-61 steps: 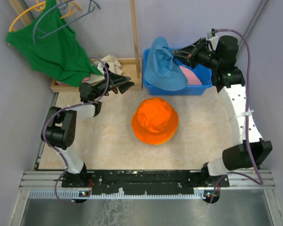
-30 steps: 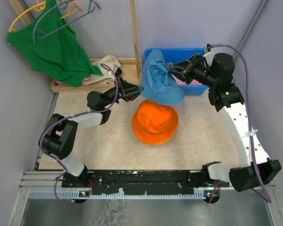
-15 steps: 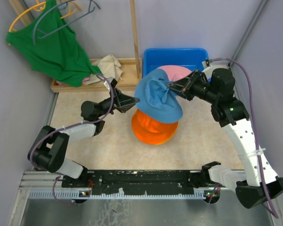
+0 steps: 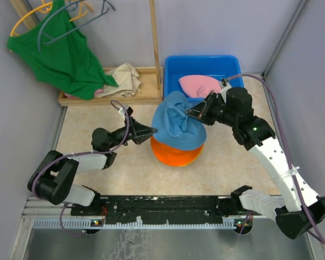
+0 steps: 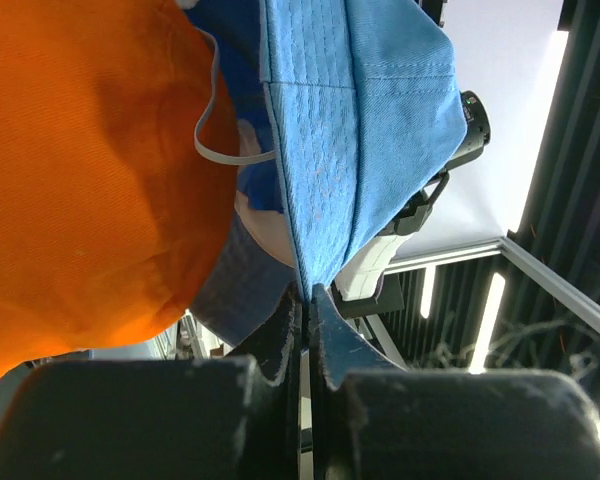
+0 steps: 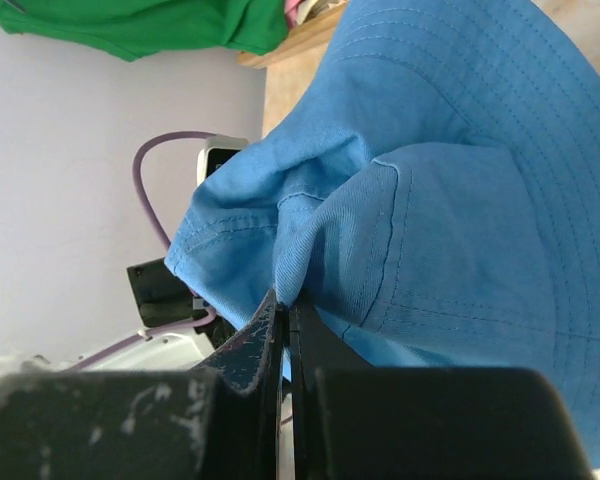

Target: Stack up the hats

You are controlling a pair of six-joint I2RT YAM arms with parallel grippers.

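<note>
Two sets of fingers share the light blue hat (image 4: 176, 125). The left fingers (image 5: 278, 345) are clenched on the very edge of its brim, and the right fingers (image 6: 250, 350) are pinched shut on a fold of cloth at the opposite side, so the hat hangs spread between them. It sits directly over the bright orange hat (image 4: 172, 154), which lies crown up on the tabletop (image 4: 222, 162). From above, the blue one covers most of it and leaves only the near rim of orange showing. The left wrist view shows the blue brim close beside the orange crown, though I cannot tell whether the two touch. The pink hat (image 4: 197, 85) lies in the blue bin (image 4: 201, 58) at the back, not yet stacked. The step in hand looks like placing the blue hat onto the orange one. Next, I judge, the right fingers should open and take a new grip while the left hold on, so the blue crown settles squarely over the orange crown. The left fingers should let go only later, once the right have their new grip. After that the pink hat is left to fetch.
</note>
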